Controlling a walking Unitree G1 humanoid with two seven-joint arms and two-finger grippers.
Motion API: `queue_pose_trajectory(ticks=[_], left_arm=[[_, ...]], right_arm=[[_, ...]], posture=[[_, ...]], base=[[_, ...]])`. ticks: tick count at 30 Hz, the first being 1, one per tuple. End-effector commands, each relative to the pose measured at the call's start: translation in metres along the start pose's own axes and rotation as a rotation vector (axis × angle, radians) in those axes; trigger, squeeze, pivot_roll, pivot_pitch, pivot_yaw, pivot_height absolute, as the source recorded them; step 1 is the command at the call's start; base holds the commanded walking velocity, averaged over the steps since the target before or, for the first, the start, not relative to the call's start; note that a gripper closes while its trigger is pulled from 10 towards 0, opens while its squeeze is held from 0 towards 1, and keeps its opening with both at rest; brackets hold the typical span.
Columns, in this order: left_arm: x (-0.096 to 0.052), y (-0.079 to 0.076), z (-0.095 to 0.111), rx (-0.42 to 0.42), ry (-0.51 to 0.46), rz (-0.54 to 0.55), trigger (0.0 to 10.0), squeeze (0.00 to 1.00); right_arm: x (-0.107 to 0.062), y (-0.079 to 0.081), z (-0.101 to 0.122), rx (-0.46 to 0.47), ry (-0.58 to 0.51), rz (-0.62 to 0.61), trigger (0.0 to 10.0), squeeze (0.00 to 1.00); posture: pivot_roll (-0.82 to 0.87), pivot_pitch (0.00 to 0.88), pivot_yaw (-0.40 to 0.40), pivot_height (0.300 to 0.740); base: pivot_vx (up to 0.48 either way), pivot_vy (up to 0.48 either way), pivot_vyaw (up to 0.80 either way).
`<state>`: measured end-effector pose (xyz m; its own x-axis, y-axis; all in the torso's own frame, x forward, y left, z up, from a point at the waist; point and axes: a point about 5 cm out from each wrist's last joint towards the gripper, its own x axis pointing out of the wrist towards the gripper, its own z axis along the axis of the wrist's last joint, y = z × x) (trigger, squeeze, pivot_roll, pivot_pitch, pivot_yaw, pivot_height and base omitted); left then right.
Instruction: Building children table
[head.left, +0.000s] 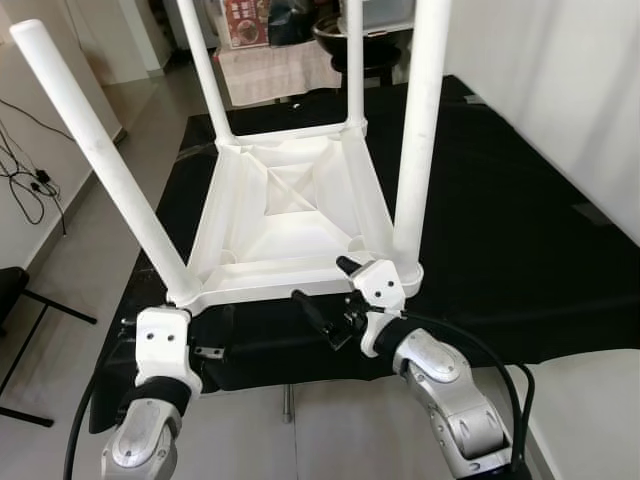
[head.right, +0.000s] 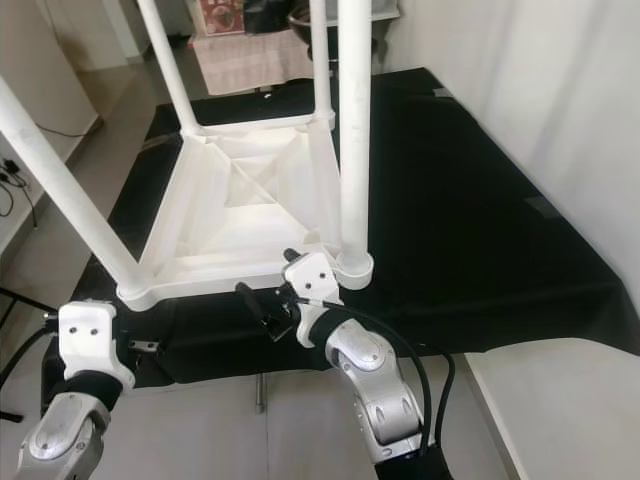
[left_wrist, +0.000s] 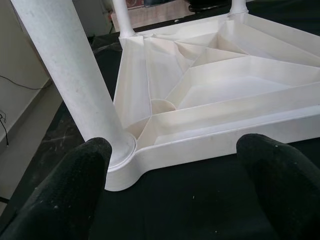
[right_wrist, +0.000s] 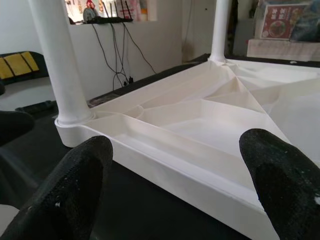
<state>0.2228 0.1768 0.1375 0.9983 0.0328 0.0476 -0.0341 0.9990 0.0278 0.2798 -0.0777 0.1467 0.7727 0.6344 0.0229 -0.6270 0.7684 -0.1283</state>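
Note:
A white plastic children's table (head.left: 290, 215) lies upside down on a black cloth (head.left: 500, 220), its ribbed underside facing up. Its legs point upward, among them the near-left leg (head.left: 110, 165) and the near-right leg (head.left: 420, 130). My left gripper (left_wrist: 185, 165) is open, just short of the near-left corner where that leg (left_wrist: 75, 80) meets the rim. My right gripper (head.left: 330, 288) is open too, its black fingers (right_wrist: 80, 180) spread in front of the table's near edge, beside the near-right leg. Neither gripper holds anything.
A white wall (head.left: 560, 80) runs along the right. Bare floor with cables (head.left: 25, 180) and a dark stand (head.left: 15, 300) lies to the left. A cloth-covered piece of furniture (head.left: 275, 70) stands behind the table. A pale surface (head.left: 590, 400) shows at the near right.

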Motion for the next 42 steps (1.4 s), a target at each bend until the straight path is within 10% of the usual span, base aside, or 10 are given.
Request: queue_pose_trajectory(ticks=[1,6,17,24,31,42], left_arm=[[0.000,0.007,-0.001,0.016,0.030,0.015,10.0,0.00],[0.011,0.021,0.007,0.001,-0.027,0.131,10.0,0.00],[0.027,0.036,0.017,-0.055,-0.090,0.130,10.0,0.00],[0.026,0.045,0.019,-0.037,-0.096,0.161,10.0,0.00],[0.007,0.029,0.006,0.044,-0.026,0.103,10.0,0.00],[0.005,0.009,0.000,0.077,0.002,0.010,10.0,0.00]], right_arm=[[0.001,0.003,0.006,-0.017,-0.029,0.015,10.0,0.00],[0.009,-0.031,0.059,-0.186,-0.199,-0.086,10.0,0.00],[0.005,-0.046,0.137,-0.461,-0.385,-0.045,10.0,0.00],[0.007,-0.033,0.091,-0.357,-0.235,0.033,10.0,0.00],[-0.006,-0.021,-0.002,-0.150,0.043,-0.044,10.0,0.00],[-0.008,-0.023,-0.011,-0.080,0.073,-0.105,10.0,0.00]], posture=[[-0.09,0.053,0.108,0.740],[-0.10,0.030,0.101,0.740],[-0.12,0.022,0.094,0.740],[-0.11,0.020,0.085,0.740],[-0.09,0.021,0.086,0.740],[-0.08,0.023,0.091,0.740]], base=[[0.000,0.000,0.00],[0.000,0.000,0.00],[0.000,0.000,0.00],[0.000,0.000,0.00],[0.000,0.000,0.00],[0.000,0.305,0.00]])
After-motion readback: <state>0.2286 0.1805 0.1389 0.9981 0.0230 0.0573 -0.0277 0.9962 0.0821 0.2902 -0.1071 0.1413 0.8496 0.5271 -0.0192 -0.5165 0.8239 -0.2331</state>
